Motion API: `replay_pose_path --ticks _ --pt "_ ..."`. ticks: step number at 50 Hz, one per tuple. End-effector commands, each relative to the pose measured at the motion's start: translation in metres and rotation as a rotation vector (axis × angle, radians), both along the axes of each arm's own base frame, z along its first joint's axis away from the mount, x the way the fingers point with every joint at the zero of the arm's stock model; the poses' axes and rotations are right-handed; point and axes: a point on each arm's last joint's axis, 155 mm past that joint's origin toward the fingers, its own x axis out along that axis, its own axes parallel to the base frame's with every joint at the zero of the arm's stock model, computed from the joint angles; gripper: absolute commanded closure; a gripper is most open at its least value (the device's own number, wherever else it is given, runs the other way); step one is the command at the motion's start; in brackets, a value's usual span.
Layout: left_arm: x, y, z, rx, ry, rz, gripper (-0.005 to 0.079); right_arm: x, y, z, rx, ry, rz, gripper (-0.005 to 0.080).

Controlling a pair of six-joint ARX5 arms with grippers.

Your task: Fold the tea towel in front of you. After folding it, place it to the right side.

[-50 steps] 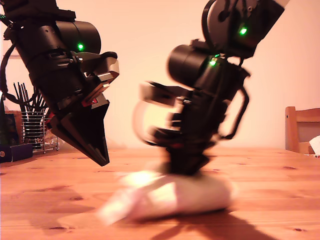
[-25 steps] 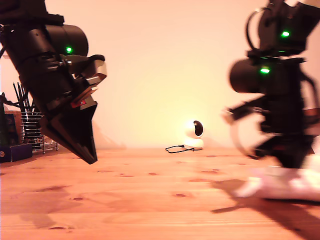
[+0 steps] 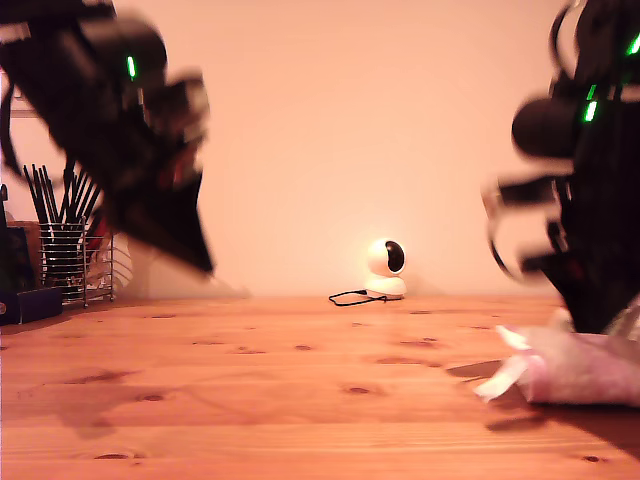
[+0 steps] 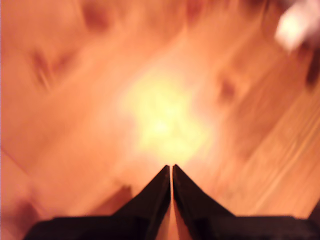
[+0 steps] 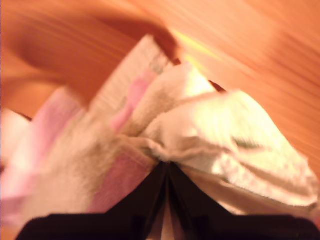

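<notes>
The tea towel lies bunched and folded on the wooden table at the exterior view's right edge, cream with pink patches. My second gripper stands over it, and the second wrist view shows that gripper shut on a gathered fold of the towel. My first gripper hangs raised at the exterior view's left, blurred by motion. In its wrist view the first gripper is shut with nothing in it, above bare wood. A blurred white patch shows far from its jaws; what it is cannot be told.
A small white camera with a dark cable sits at the table's far edge, mid view. A wire holder with dark utensils and a dark box stand at the exterior view's far left.
My second gripper has carried the towel from the table's middle to the exterior view's right. My first gripper has risen and drawn towards the exterior view's left, still moving.
</notes>
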Motion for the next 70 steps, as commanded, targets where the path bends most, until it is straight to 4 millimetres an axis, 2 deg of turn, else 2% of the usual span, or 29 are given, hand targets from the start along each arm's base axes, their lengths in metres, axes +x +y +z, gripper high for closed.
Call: replay_pose_path --ticks 1,11,16,26,36,39,49,53,59,70 --pt "0.003 -0.001 0.013 -0.028 -0.053 0.003 0.0766 0.012 0.009 0.037 0.079 -0.118 0.006 0.0765" --pt "0.016 -0.008 0.068 -0.124 -0.227 0.019 0.0766 0.029 0.039 0.121 0.27 -0.386 0.075 0.0765" --pt "0.021 -0.01 0.096 -0.175 -0.305 0.032 0.0766 0.034 0.049 0.155 0.349 -0.485 0.091 0.0765" --pt "0.018 -0.008 0.142 -0.252 -0.418 0.053 0.0766 0.034 0.061 0.199 0.434 -0.624 0.142 0.0764" --pt "0.009 0.005 0.163 -0.26 -0.495 0.086 0.0766 0.023 0.061 0.238 0.524 -0.779 0.128 0.0765" --pt "0.002 0.008 0.168 -0.275 -0.524 0.086 0.0766 0.016 0.06 0.246 0.547 -0.822 0.126 0.0765" --pt "-0.025 0.025 0.179 -0.32 -0.639 0.103 0.0766 -0.022 0.063 0.253 0.602 -0.945 0.193 0.0765" --pt "-0.038 0.034 0.176 -0.331 -0.66 0.124 0.0766 -0.037 0.065 0.26 0.626 -1.008 0.218 0.0765" --pt "-0.054 0.049 0.171 -0.344 -0.701 0.165 0.0766 -0.056 0.067 0.257 0.663 -1.052 0.23 0.0765" --pt "-0.078 0.063 0.196 -0.367 -0.851 0.156 0.0766 -0.076 0.072 0.274 0.695 -1.121 0.266 0.0764"
